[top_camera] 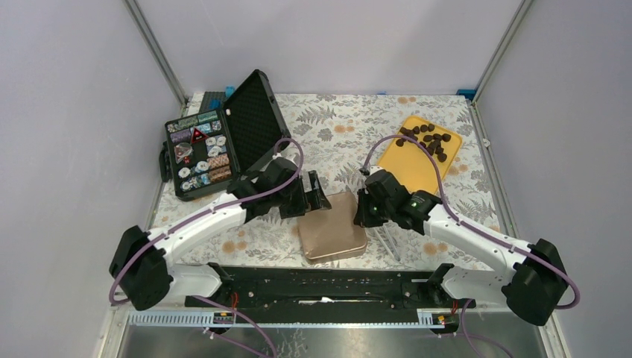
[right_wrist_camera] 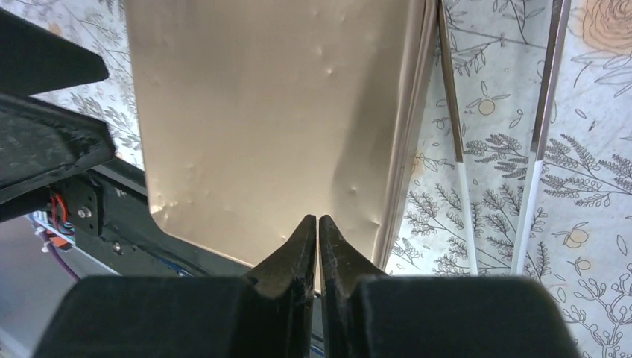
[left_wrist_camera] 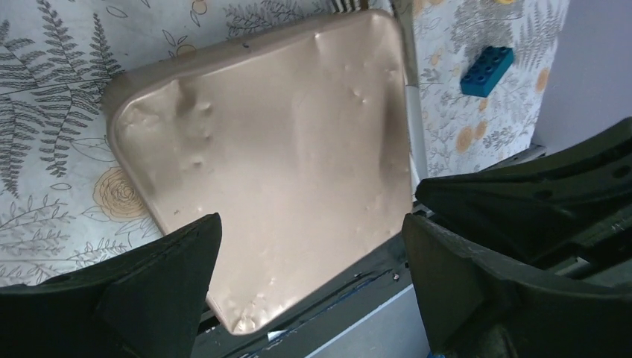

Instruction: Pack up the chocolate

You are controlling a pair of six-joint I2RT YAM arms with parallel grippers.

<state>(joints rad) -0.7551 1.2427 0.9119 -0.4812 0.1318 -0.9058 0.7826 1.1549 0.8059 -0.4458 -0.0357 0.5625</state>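
Observation:
Several dark chocolate pieces (top_camera: 426, 139) lie on a yellow tray (top_camera: 414, 165) at the back right. A golden-brown square tin (top_camera: 332, 233), its flat dented top up, sits at the table's front middle; its compartments are hidden. It also fills the left wrist view (left_wrist_camera: 283, 134) and the right wrist view (right_wrist_camera: 261, 112). My left gripper (top_camera: 317, 197) is open and empty over the tin's far left corner, its jaws wide apart (left_wrist_camera: 309, 250). My right gripper (top_camera: 363, 209) is shut and empty, its tips together (right_wrist_camera: 318, 221) just over the tin's right edge.
An open black case (top_camera: 216, 145) of small items stands at the back left. Metal tongs (top_camera: 389, 240) lie right of the tin, also in the right wrist view (right_wrist_camera: 456, 149). A blue brick (left_wrist_camera: 486, 70) lies on the floral cloth. The black base rail (top_camera: 328, 280) runs along the front.

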